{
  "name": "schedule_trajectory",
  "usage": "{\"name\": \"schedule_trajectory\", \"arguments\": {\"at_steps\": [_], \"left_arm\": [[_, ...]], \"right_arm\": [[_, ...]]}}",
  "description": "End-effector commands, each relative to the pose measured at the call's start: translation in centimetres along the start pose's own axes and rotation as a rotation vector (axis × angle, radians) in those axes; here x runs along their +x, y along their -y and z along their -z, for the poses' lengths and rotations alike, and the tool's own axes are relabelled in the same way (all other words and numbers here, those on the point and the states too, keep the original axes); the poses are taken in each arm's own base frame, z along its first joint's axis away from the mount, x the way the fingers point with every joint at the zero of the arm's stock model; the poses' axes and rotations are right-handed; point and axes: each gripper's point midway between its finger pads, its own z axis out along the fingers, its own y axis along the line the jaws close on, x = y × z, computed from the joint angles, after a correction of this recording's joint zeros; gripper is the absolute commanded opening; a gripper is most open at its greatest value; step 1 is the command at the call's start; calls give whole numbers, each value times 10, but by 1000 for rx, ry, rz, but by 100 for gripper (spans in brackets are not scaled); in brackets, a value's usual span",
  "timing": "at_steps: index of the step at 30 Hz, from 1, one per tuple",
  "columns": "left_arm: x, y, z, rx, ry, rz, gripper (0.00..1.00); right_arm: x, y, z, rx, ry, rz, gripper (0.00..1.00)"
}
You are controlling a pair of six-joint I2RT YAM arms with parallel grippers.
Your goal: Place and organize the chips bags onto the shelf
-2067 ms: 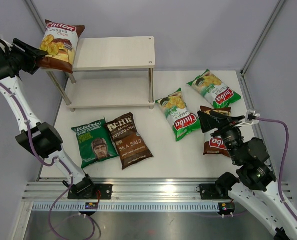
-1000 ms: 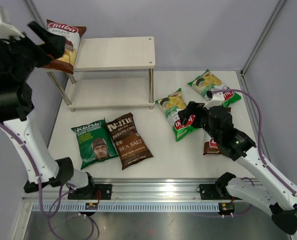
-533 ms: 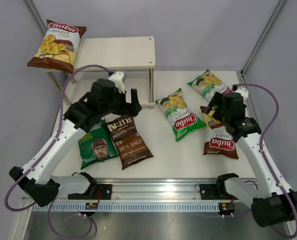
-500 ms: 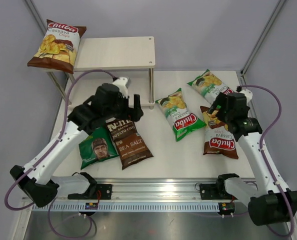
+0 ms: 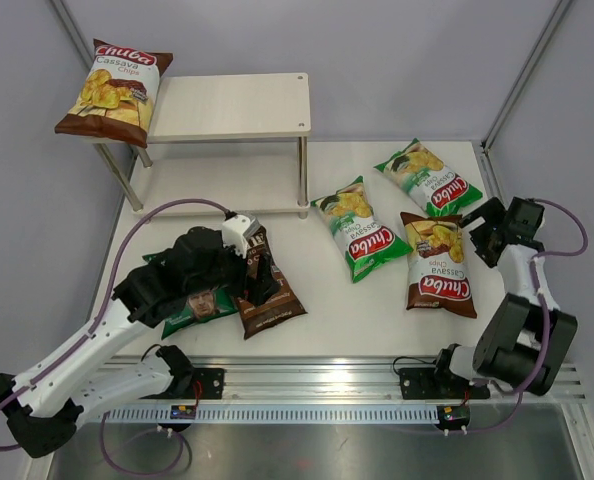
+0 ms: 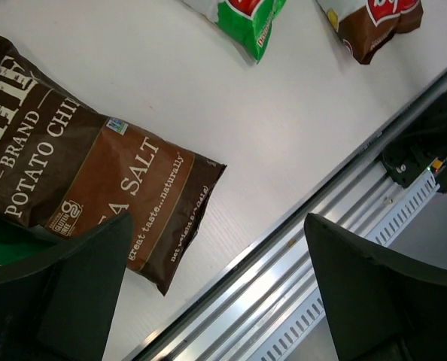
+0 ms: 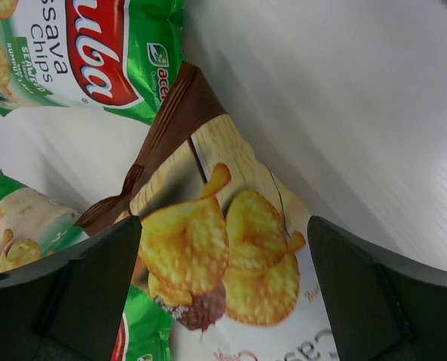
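A brown Chuba bag (image 5: 114, 88) lies on the left end of the shelf's top board (image 5: 239, 105), overhanging it. My left gripper (image 5: 260, 278) is open and empty high above the Kettle Sea Salt bag (image 5: 274, 303), next to the dark green face bag (image 5: 191, 306). In the left wrist view the gripper (image 6: 216, 301) straddles the Kettle bag's (image 6: 80, 177) lower corner. My right gripper (image 5: 480, 238) is open and empty at the right edge of the second brown Chuba bag (image 5: 439, 262). The right wrist view (image 7: 223, 301) looks down on this bag (image 7: 231, 256). Two green Chuba bags (image 5: 357, 228) (image 5: 430, 177) lie flat on the table.
The shelf's lower board (image 5: 217, 182) holds nothing. The aluminium rail (image 5: 307, 385) runs along the table's near edge and shows in the left wrist view (image 6: 329, 218). Grey walls close the table in on the left, the back and the right.
My left gripper has let go of the brown Chuba bag on the top board and come down over the Kettle bag. My right gripper has pulled back to the right of the brown bag.
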Motion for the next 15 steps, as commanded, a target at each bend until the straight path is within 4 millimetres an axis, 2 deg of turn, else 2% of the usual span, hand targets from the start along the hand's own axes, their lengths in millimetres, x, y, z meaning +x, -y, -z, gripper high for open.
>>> {"name": "schedule_trajectory", "arguments": {"at_steps": [1, 2, 3, 5, 7, 11, 14, 15], "left_arm": [[12, 13, 7, 100, -10, -63, 99], [18, 11, 9, 106, -8, -66, 99], [23, 12, 9, 117, -13, -69, 99], [33, 9, 5, 122, -19, -79, 99], [35, 7, 3, 112, -23, -72, 99], [33, 12, 3, 141, -20, -85, 99], [33, 12, 4, 144, -19, -85, 99], [33, 12, 5, 143, -16, -84, 99]], "right_arm": [[-4, -34, -27, -226, -63, -9, 99], [-8, -39, -32, -253, -67, 2, 99], [2, -37, -42, -262, -123, -12, 99], [3, -42, -49, -320, -149, -16, 99], [12, -35, -62, -308, -186, -23, 99], [35, -41, -68, -409, -272, -26, 96], [50, -36, -70, -422, -308, -56, 83], [54, -37, -69, -433, -317, -64, 76]]}}
